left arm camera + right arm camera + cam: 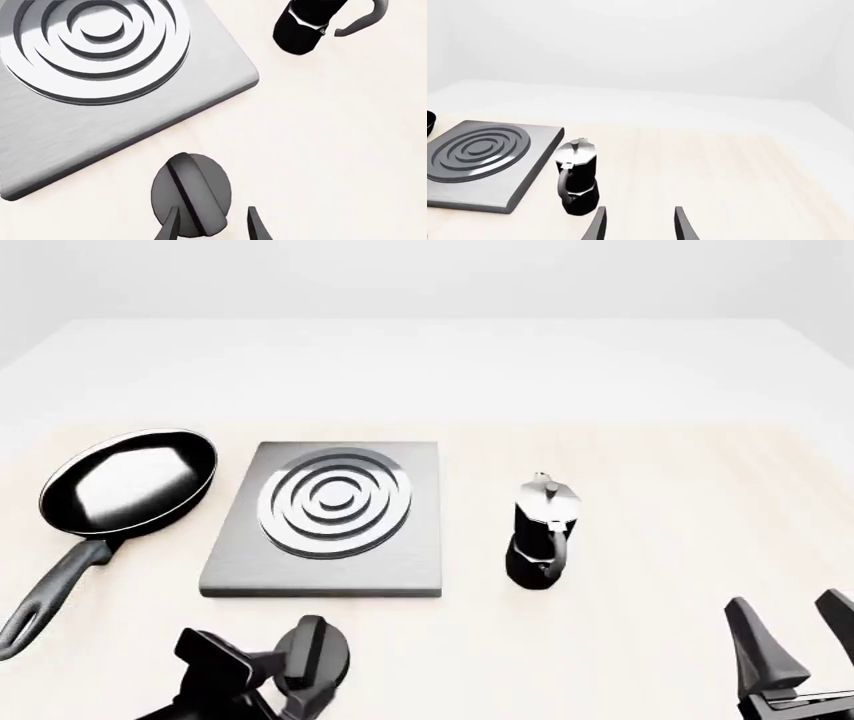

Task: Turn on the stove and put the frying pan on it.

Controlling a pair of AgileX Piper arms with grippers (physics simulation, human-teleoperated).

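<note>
Four objects sit on the pale wooden tabletop (641,490): one stove, one frying pan, one moka pot and one knob. The flat square grey metal stove (324,523), brushed in finish with rounded corners, carries a single silver burner of concentric rings on top and lies left of the tabletop's middle, a short way in from the near edge. The round shallow black frying pan (130,483) has a glossy inside that catches a bright reflection, and one long black handle running toward the near left corner; it rests just beside the stove's left edge, apart from it, not on the burner. One black-and-silver moka pot (539,533) stands upright near the stove's right edge, its curved handle turned toward the near edge. One black oval knob (191,194) with a raised bar across it lies between the stove's near edge and the tabletop's near edge.

Two grippers are in view. The left gripper (212,223) hangs over the knob with its fingers spread apart; one tip overlaps the knob and the other lies past its rim, and it holds nothing. The right gripper (790,632) hovers near the near right corner, fingers parted and empty, well apart from the moka pot.
</note>
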